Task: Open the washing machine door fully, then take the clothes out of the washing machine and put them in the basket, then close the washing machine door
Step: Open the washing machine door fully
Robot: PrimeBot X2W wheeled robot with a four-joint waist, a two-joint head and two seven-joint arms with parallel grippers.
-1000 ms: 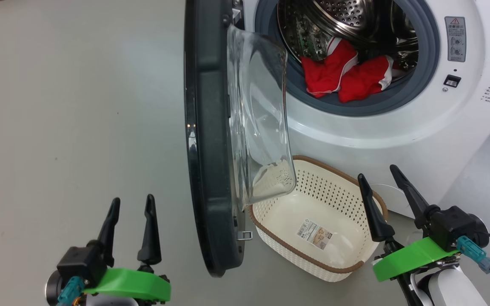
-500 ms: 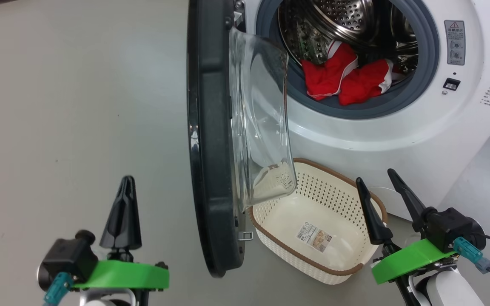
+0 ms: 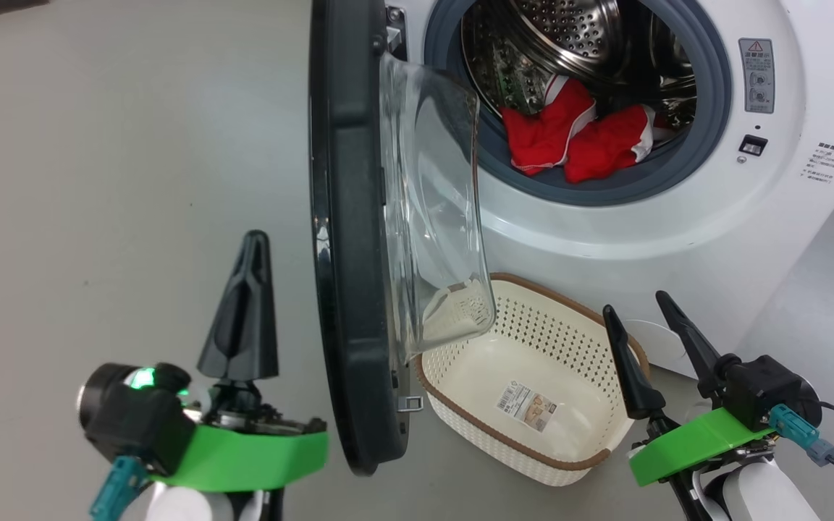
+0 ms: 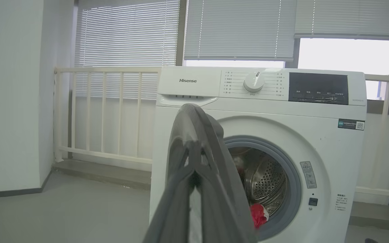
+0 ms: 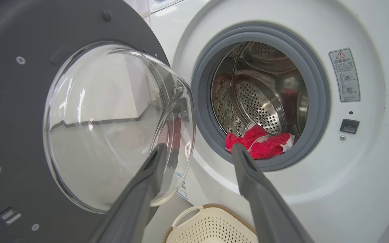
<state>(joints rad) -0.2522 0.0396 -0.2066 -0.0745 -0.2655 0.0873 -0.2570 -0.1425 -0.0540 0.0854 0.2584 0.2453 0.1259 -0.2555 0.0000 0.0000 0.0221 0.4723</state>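
The door [image 3: 348, 239] is open; clothes [image 3: 569, 141] lie in the drum [image 3: 576, 36], basket [image 3: 562, 325] is empty. Left claw [image 3: 254, 246] is clenched empty, right claw [image 3: 635, 304] released.

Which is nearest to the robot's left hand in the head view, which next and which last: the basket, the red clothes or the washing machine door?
1. Washing machine door: just right of the left hand, black rim edge-on.
2. Basket: on the floor past the door, lower right.
3. Red clothes: upper right, inside the washing machine.

"Hisense" on the washing machine [image 4: 258, 111]
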